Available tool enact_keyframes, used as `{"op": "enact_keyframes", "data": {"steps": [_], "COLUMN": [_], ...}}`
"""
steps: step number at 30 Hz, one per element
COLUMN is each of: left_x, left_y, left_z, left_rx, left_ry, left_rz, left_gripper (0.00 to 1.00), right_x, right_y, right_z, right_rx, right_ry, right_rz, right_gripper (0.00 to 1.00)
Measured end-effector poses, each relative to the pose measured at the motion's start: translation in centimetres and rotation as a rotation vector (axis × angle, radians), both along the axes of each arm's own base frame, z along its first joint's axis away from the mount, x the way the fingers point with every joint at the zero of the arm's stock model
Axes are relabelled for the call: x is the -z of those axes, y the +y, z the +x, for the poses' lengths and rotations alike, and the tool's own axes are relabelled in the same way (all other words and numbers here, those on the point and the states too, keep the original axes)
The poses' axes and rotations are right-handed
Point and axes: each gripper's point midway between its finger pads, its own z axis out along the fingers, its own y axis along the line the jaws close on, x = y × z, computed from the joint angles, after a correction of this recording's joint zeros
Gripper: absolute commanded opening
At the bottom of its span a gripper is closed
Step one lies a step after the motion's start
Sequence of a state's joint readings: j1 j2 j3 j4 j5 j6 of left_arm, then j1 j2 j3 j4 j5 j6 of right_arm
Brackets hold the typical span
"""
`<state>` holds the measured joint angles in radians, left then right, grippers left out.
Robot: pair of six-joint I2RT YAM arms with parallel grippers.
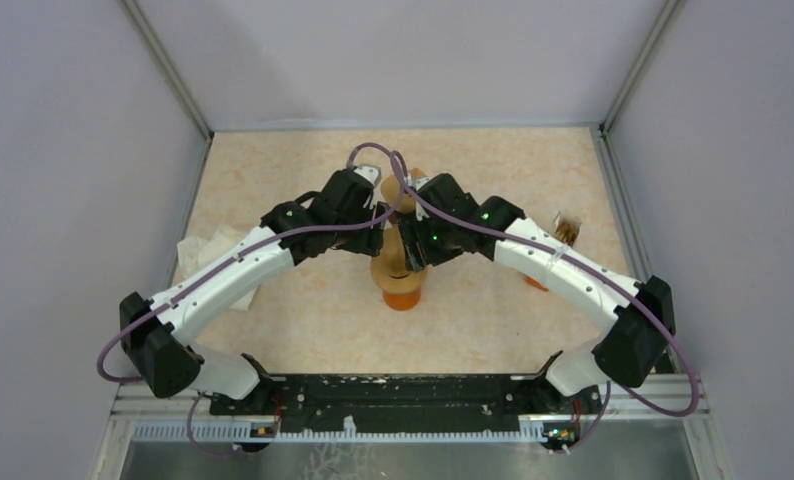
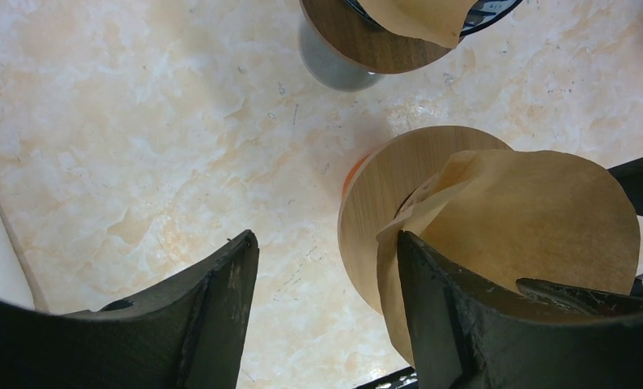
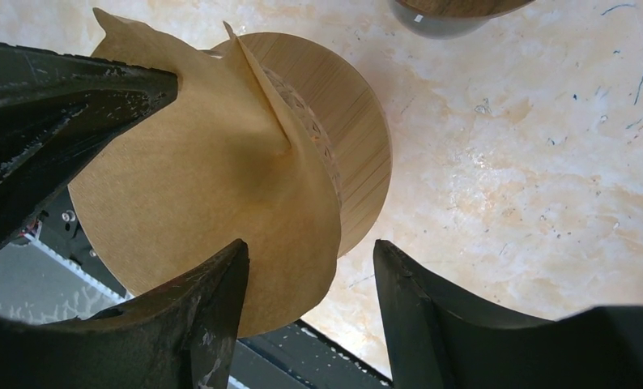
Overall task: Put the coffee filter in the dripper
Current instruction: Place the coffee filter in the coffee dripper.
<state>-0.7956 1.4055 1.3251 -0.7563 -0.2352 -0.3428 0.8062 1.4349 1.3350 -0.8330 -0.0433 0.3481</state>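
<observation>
Both arms meet over the dripper [image 1: 403, 275], which stands mid-table [image 2: 140, 121]. The filter [image 3: 205, 203] lies creased across the dripper's wooden collar and overhangs it on one side. The left gripper [image 2: 326, 243] has its jaws apart, gripping nothing, with one finger against the filter. The right gripper [image 3: 310, 247] is also spread, the filter's edge lying loose in its gap. A second dripper [image 2: 359, 40] stands just behind.
</observation>
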Motion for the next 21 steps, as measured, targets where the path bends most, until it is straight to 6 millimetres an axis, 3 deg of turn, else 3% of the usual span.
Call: {"op": "enact_keyframes", "data": {"steps": [21], "left_x": [0.0], "left_y": [-0.3], "left_z": [-0.3], "left_rx": [0.017], "left_ry": [0.011], "left_rz": [-0.013], "left_gripper": [0.73], "right_x": [-1.5], "right_y": [-0.3], "right_z": [0.8], "right_rx": [0.032], "right_ry": [-0.068], "right_rz": [0.022], "right_gripper": [0.61]}}
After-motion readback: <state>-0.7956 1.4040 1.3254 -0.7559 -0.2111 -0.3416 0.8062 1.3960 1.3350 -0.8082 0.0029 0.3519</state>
